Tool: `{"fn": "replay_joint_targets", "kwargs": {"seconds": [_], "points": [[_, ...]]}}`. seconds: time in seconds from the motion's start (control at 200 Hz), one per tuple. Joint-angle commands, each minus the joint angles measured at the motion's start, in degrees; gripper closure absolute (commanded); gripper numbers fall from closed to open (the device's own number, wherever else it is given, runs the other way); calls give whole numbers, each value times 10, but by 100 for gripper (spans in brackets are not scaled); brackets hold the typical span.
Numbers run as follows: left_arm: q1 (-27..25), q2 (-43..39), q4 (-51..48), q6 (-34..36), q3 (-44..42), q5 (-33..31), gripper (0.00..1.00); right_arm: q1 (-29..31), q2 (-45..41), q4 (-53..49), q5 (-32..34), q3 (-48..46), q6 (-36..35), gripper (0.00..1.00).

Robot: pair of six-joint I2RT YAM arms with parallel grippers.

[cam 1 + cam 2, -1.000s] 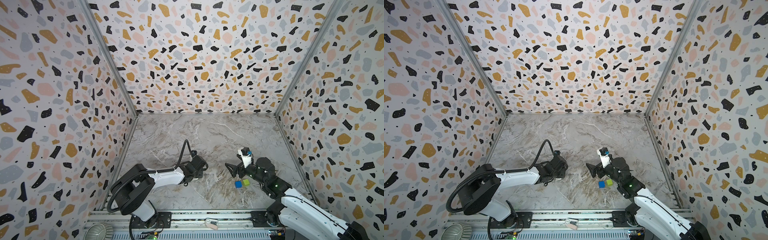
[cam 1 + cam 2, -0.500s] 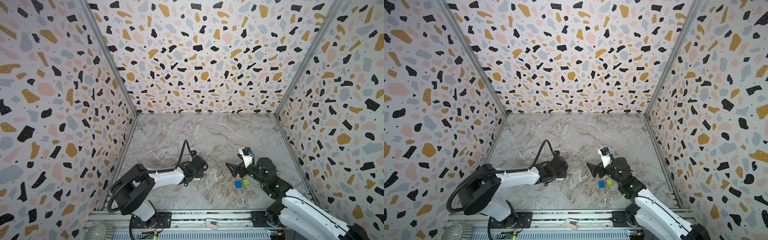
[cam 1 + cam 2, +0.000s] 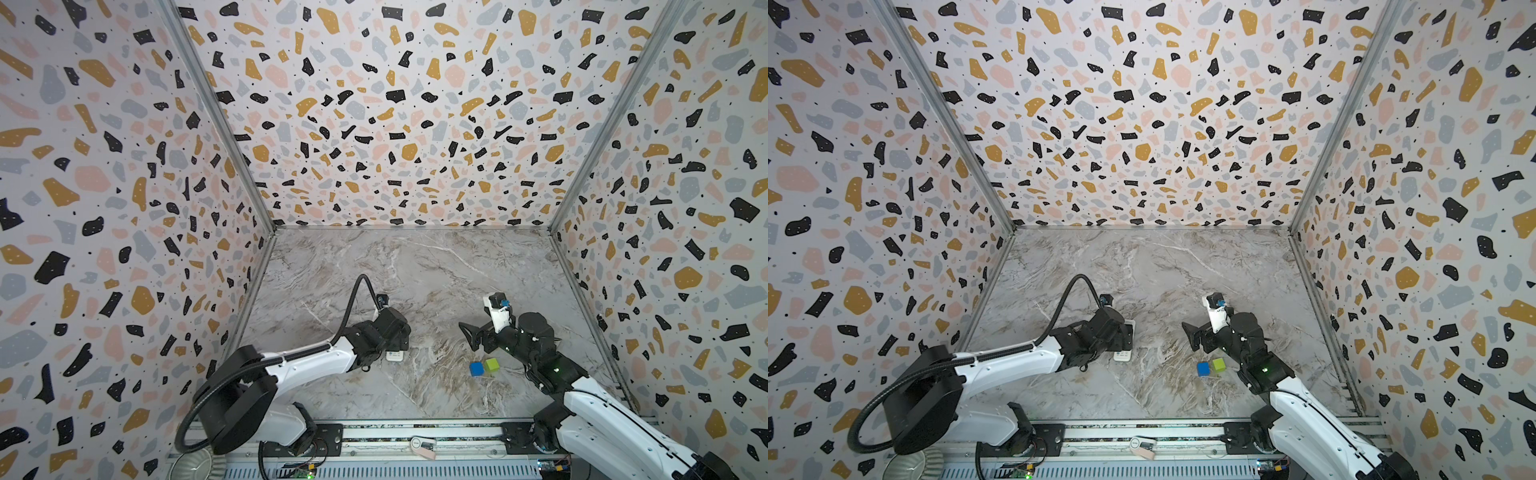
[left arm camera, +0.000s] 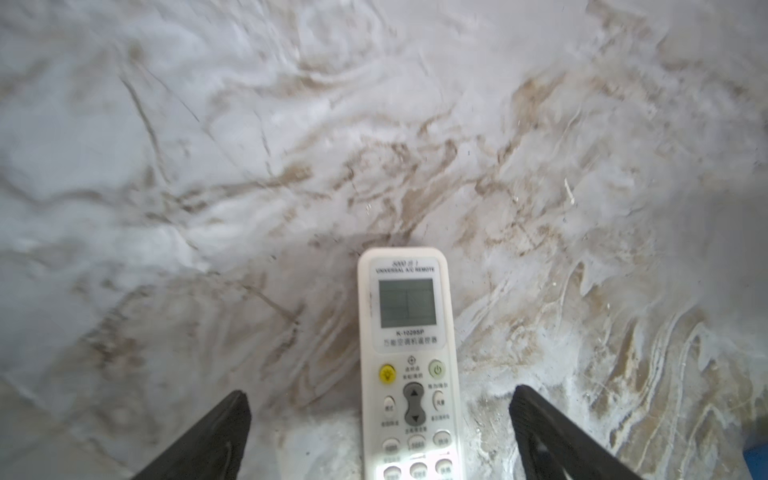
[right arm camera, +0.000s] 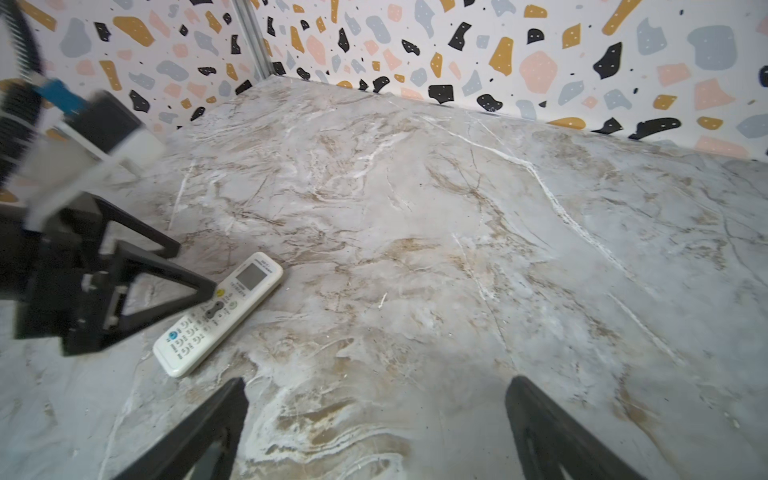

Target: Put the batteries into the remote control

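The white remote control [image 4: 409, 357] lies flat on the marble table with its buttons and grey screen facing up, so its back is hidden. My left gripper [image 4: 380, 392] is open, with one finger on each side of the remote and clear gaps between them. From the right wrist view, the left gripper [image 5: 195, 266] stands over the button end of the remote control [image 5: 220, 311]. In both top views only a short end of the remote control [image 3: 395, 355] [image 3: 1124, 355] shows past the left wrist. My right gripper [image 5: 376, 382] [image 3: 469, 332] is open and holds nothing. No batteries are in view.
A blue cube [image 3: 476, 368] and a green cube [image 3: 492, 365] sit side by side on the table just in front of the right gripper. Patterned walls enclose the table on three sides. A metal rail [image 3: 374, 434] runs along the front edge.
My left gripper's jaws have spread wide apart around the remote, which stays on the table. The right arm has moved slightly to the right.
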Motion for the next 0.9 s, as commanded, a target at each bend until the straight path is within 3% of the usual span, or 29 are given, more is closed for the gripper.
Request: {"fn": "replay_joint_targets", "kwargs": {"seconds": [0.0,0.165,0.305,0.616,0.691,0.791,0.891], "points": [[49,-63,-23,55,-25,-68,1,-21,9,-3,32,19,-14,1],[144,-171,18,94,-81,-180,1,-58,19,36,113,-3,18,1],[184,-216,53,97,-104,-275,0,-87,19,80,125,-18,21,1],[203,-164,144,123,-126,-518,1,-105,7,266,279,-107,10,1],[203,-139,182,122,-142,-593,1,-105,17,283,290,-113,-35,1],[211,-117,323,217,-180,-577,1,-113,52,343,325,-133,-65,1],[219,-107,460,294,-219,-516,0,-147,89,411,260,-155,-72,1]]}}
